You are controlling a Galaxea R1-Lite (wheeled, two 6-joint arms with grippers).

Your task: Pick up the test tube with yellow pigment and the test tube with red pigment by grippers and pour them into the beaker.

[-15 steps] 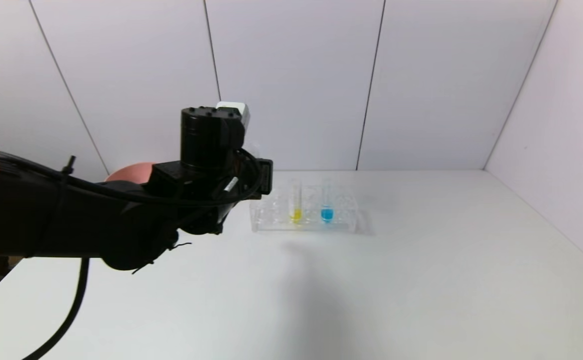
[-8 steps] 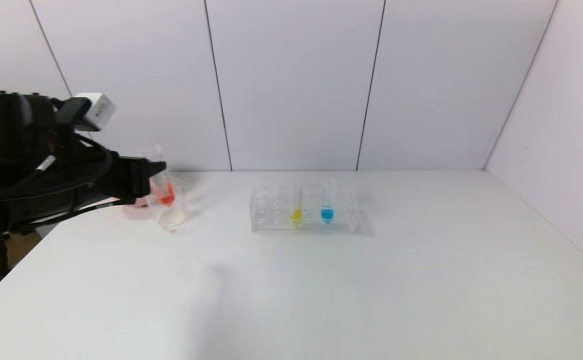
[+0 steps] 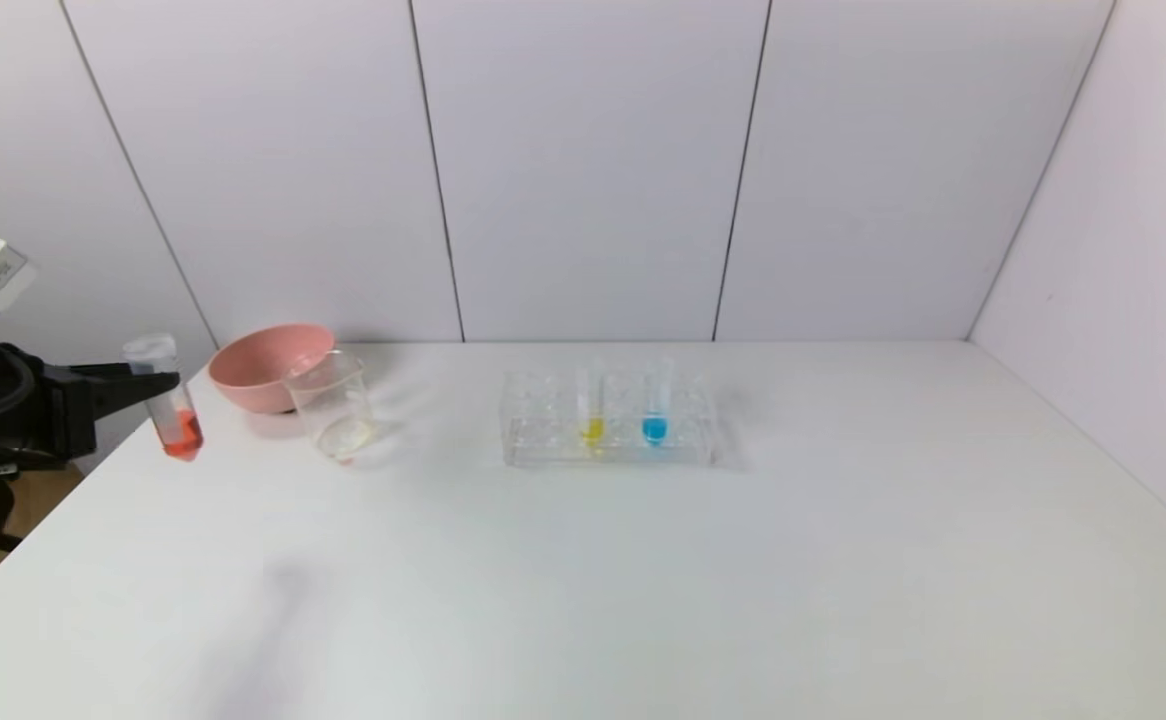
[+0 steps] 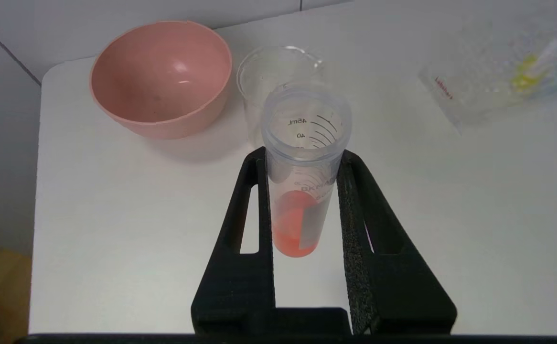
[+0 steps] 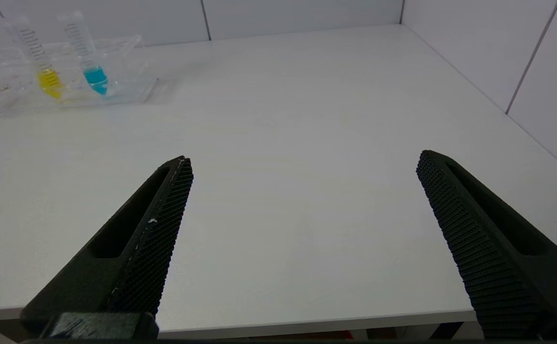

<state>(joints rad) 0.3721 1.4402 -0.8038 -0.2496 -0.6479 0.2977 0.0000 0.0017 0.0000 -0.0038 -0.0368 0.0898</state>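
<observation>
Red-tipped clear tube clamped in left gripper, frame far left; an overshot tilt could spill beside glass beaker. Right gripper apart.

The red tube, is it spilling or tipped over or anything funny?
Nothing looks spilled. The clear tube with red-orange liquid at its tip is upright between the left gripper's black fingers, above the white table beside the clear glass beaker. Its liquid sits at the bottom.
</observation>
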